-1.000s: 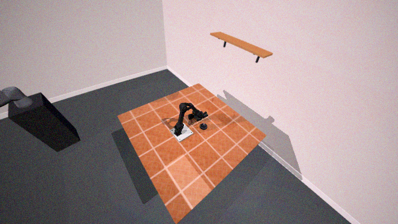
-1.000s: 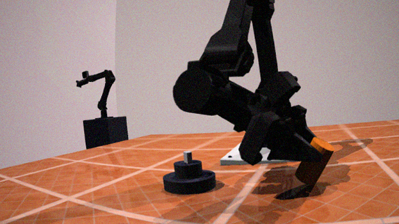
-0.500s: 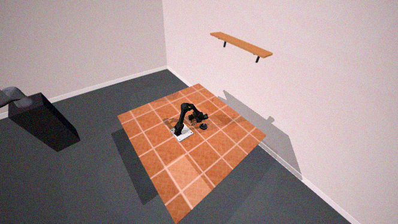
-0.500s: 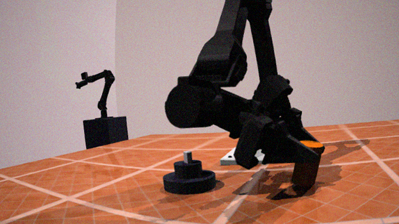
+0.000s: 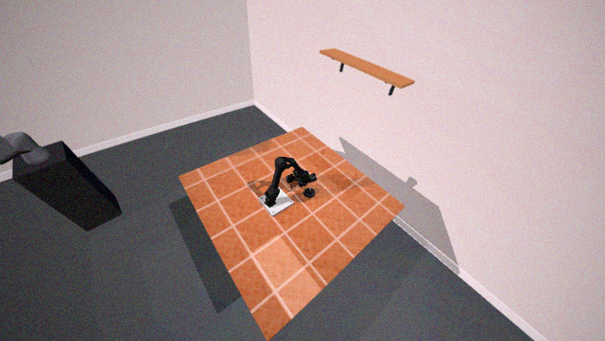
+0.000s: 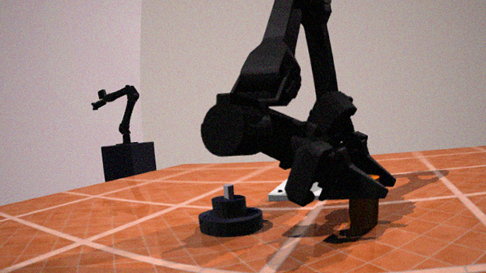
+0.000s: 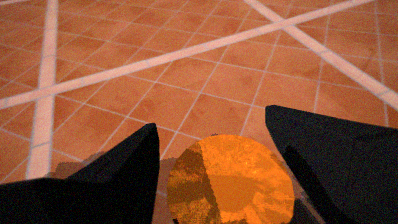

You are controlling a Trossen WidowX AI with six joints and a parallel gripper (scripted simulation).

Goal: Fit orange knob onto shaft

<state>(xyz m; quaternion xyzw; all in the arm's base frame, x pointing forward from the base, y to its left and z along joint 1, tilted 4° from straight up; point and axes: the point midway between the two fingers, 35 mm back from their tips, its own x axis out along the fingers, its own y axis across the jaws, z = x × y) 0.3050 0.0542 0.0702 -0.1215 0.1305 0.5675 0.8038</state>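
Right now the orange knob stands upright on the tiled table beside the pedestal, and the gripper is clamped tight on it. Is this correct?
Not quite. The gripper is open: the wrist view shows gaps between its fingers and the orange knob. The knob does stand upright beside the pedestal.

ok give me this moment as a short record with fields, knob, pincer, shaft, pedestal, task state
knob: orange knob upright on the tiled table, away from the pedestal
pincer: pincer above the knob, open, with a gap showing between each finger and the knob in the wrist view
shaft: silver D-shaped shaft bare, standing up from the pedestal
pedestal: round dark pedestal on the table, to the left of the knob in the exterior view
task state: knob not yet on the shaft
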